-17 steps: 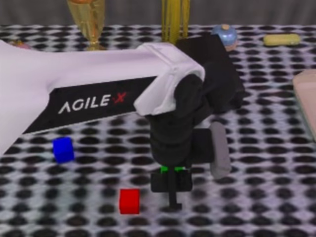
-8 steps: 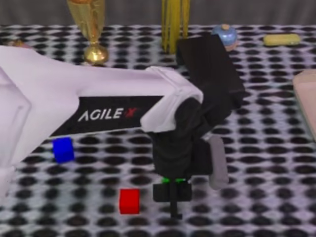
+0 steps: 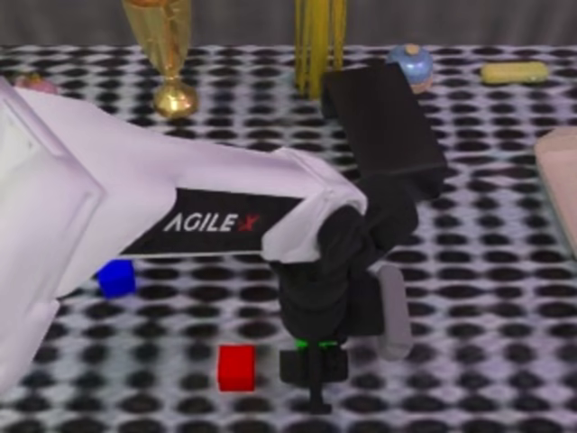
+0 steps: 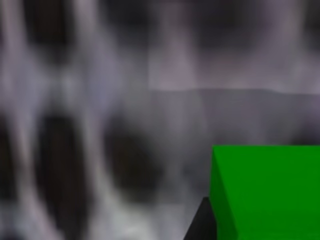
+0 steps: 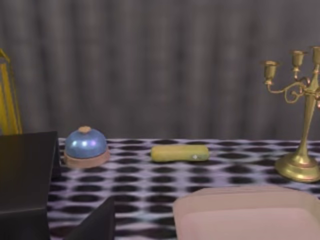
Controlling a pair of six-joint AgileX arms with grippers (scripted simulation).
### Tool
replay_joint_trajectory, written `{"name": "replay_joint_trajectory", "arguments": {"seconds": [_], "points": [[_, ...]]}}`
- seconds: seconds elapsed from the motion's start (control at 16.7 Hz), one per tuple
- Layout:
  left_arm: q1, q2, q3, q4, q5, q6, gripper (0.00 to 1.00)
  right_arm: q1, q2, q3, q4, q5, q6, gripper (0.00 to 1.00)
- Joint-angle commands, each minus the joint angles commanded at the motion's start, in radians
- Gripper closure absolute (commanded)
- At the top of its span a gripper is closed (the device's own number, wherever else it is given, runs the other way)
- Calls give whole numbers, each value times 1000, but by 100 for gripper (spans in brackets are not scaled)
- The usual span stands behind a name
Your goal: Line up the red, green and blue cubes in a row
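Low at about 6 o'clock on the table point(image 3: 505, 271), my left gripper point(image 3: 313, 361) points straight down, held narrow on the green cube point(image 3: 314, 344). Only thin green slivers of that cube show between the dark fingers from above; the left wrist view shows the cube point(image 4: 267, 192) filling its near corner, with a dark finger edge against one side. Whether the cube touches the table cannot be told.

Just at 9 o'clock from the gripper lies the red cube point(image 3: 236, 368), near it but apart. Further out toward 10 o'clock, the blue cube point(image 3: 116, 277) sits partly under the left arm's white shell, well apart from the red one.

Around 12 o'clock along the far edge stand a gold trophy point(image 3: 167, 54) and a yellow post point(image 3: 319, 41), with a blue bell point(image 3: 410, 63) and a yellow-green capsule point(image 3: 514, 72) toward 1 o'clock. A pink tray point(image 3: 563, 180) lies at 3 o'clock.

My right gripper is out of sight; its wrist view faces the bell point(image 5: 86, 145), capsule point(image 5: 180, 153), tray point(image 5: 250, 215) and a gold candelabrum point(image 5: 302, 105).
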Motion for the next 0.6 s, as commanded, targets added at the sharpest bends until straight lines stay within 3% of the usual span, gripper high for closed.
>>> {"name": "replay_joint_trajectory", "arguments": {"seconds": [0.6], "points": [[0,0,0,0,0,0,17,0,0,0,0,0,0,0]]}}
